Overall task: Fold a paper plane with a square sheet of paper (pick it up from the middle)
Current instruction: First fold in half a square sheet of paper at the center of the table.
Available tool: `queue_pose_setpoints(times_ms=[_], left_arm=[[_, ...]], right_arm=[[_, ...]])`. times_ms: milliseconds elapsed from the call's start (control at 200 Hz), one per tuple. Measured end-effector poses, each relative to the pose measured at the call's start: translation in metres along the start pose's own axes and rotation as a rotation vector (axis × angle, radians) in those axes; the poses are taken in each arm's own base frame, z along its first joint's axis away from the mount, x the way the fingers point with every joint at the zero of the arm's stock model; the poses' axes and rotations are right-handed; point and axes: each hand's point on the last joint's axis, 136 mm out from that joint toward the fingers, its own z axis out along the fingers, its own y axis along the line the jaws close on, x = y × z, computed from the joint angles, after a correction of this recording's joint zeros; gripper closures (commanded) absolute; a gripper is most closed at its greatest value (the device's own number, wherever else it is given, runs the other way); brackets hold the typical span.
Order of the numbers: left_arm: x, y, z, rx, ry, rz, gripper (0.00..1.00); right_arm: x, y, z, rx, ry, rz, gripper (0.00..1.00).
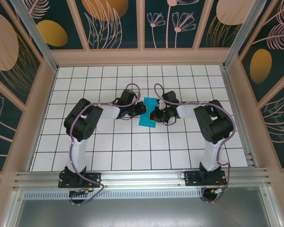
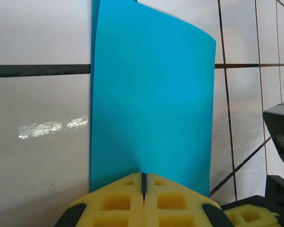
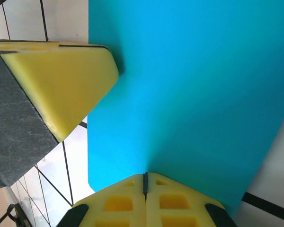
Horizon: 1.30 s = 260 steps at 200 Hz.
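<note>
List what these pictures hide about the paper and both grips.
- Top view: the square sheet of paper is partly covered by the left gripper and right gripper; creases too small to tell.
- Left wrist: its near edge sits behind the shut yellow fingers; one top corner leaves the frame.
- Right wrist: its far corners run off frame; the left gripper's pad covers one edge.

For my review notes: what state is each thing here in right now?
square sheet of paper: pinched by both grippers, slightly bowed, not yet plane-shaped.
left gripper: shut on the paper's edge.
right gripper: shut on the paper's edge.
</note>
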Motion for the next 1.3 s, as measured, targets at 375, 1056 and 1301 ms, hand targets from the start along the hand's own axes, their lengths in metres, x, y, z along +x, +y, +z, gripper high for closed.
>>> queue_pose_setpoints(times_ms=[375, 1056, 1301], left_arm=[[0.0, 0.0, 0.0, 0.003, -0.003, 0.001, 1.0], [-0.002, -0.003, -0.002, -0.041, 0.041, 0.073, 0.97], [-0.005, 0.002, -0.013, -0.099, 0.033, 0.064, 0.88]], right_arm=[[0.043, -0.013, -0.02, 0.008, 0.02, -0.056, 1.0], [-0.018, -0.007, -0.012, 0.097, -0.113, -0.022, 1.0], [-0.012, -0.005, -0.004, 0.106, -0.114, 0.033, 1.0]])
